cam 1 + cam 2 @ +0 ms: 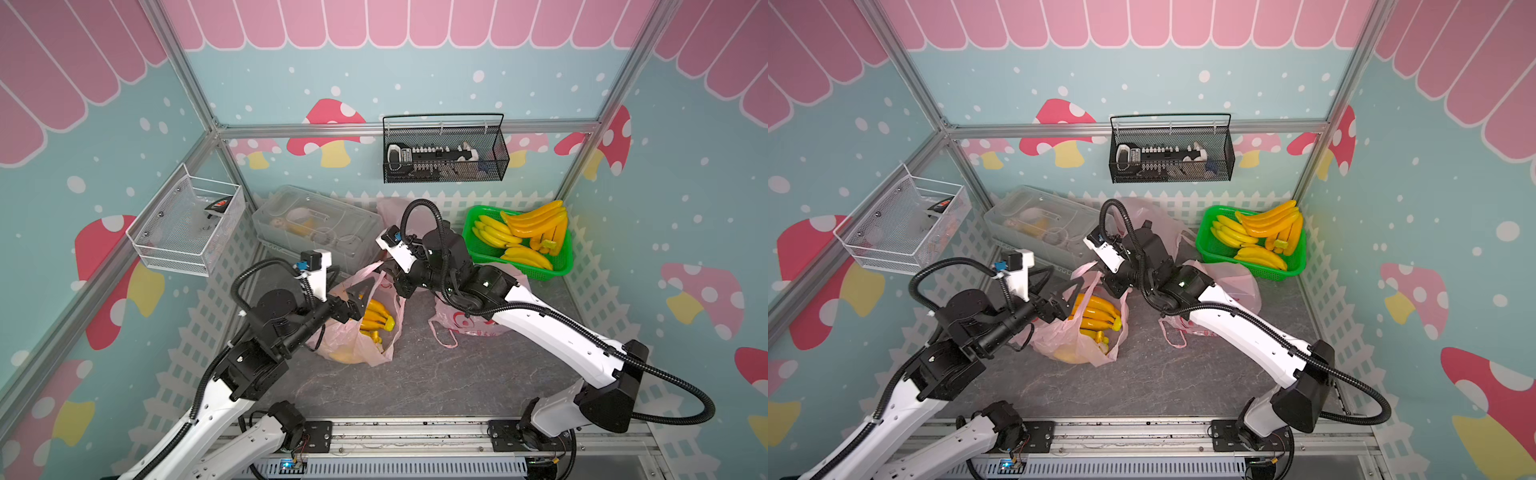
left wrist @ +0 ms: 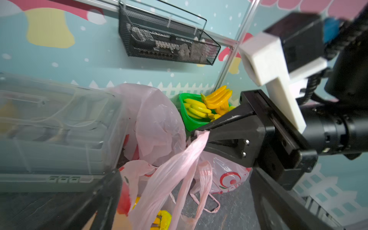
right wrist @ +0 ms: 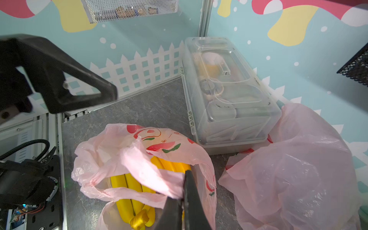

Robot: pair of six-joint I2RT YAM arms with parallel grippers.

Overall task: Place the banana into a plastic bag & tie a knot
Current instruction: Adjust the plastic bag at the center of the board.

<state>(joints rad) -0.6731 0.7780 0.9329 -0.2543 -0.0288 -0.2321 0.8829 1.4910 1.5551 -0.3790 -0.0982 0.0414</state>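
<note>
Left gripper hangs over the bag's near rim with its jaws spread wide and nothing in them. In the left wrist view a pink handle runs up between them, and I cannot tell if it touches either one. Bag sits mid-table with its mouth gaping. The banana bunch lies inside, yellow showing through the opening in both top views. Right gripper is clamped tight on that handle at the bag's far side, holding it up off the table. Further right a spare bag lies slack under the right arm, and the basket in the back corner holds other bunches. Judgement: loading is done, the knot is not begun — the handles are loose and uncrossed. The left would need to take the second handle, then cross, loop and pull tight, so the whole tying part remains.
</note>
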